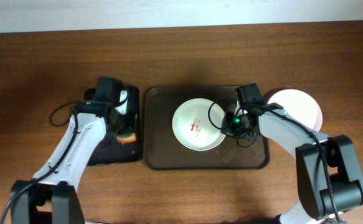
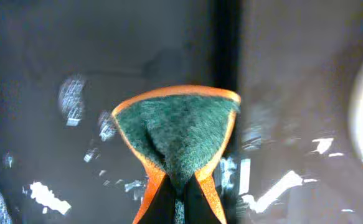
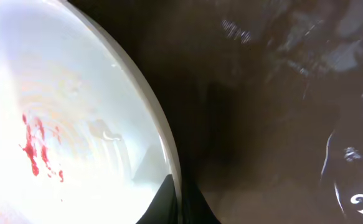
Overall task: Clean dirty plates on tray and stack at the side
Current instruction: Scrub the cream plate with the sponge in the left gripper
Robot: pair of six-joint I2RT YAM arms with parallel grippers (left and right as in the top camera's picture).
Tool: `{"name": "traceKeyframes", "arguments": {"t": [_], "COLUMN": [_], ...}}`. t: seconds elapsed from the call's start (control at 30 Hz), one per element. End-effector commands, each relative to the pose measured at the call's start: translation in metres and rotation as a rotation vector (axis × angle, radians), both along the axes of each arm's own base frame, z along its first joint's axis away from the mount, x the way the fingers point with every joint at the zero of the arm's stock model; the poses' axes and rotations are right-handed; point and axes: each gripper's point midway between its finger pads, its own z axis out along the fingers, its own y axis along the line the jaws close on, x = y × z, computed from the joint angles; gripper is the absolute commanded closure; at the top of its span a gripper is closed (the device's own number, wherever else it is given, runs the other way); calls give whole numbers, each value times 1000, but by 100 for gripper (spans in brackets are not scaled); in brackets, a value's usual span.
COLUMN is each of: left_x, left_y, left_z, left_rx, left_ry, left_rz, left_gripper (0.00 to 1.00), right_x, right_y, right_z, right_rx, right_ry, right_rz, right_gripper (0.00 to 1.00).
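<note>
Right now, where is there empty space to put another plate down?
The table is bare all along behind the tray. On the tray, only the strip left of the dirty plate is free. Crowded: the plate's right side, where the right end effector grips its rim near the clean plate, and the black mat under the sponge.

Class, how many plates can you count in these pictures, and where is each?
2. A stained plate lies on the tray; a clean-looking plate sits on the table right of it. Others may be stacked beneath it.
</note>
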Motion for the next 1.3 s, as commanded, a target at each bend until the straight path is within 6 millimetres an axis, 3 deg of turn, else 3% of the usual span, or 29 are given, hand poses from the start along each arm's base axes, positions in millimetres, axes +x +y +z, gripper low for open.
{"name": "traceKeyframes", "arguments": {"t": [0.0,0.07,0.17,0.23,0.33,0.4,0.57,0.7,0.77,0.83,0.9,1.0,1.1,1.17,1.2,1.27], "left_x": [29,22,9,3,-5,-13,-33,-31,-13,0,-17,-61,-85,-77,-57,-28], "left_y": [-61,-101,-127,-157,-171,-175,-184,-148,-122,-105,-131,-191,-199,-186,-167,-157], "left_z": [38,33,8,-2,-16,-31,-61,-70,-70,-70,-69,-55,-60,-70,-77,-76], "left_rx": [-79,-144,-180,-272,-294,-289,-238,-56,50,44,-114,-340,-317,-253,-143,-130], "left_ry": [-158,-144,-46,-5,52,115,203,181,103,87,197,350,408,361,271,172], "left_rz": [-130,-184,-134,-191,-129,-64,-91,47,117,172,57,-122,-131,-100,-30,10], "left_gripper": [100,100,100,100,100,100,100,100,100,100,100,100,100,100,100,100], "right_x": [-22,-25,-23,-26,-25,-25,-26,-26,-26,-26,-26,-26,-26,-26,-26,-26], "right_y": [14,27,45,57,59,59,59,59,59,59,59,59,59,59,59,59], "right_z": [-12,-10,-2,-1,-1,-1,-1,-1,-1,-1,-1,-1,-1,-1,-1,-1], "right_rx": [-34,-23,-2,-2,-6,-6,-7,-7,-6,-6,-7,-7,-7,-7,-7,-6], "right_ry": [41,36,5,-5,-15,-14,-14,-14,-13,-13,-13,-13,-13,-13,-13,-13], "right_rz": [94,133,194,224,233,232,232,232,232,232,232,232,232,232,232,232], "right_gripper": [96,96,96,96,96,96,96,96,96,96,96,96,96,96,96,96]}}
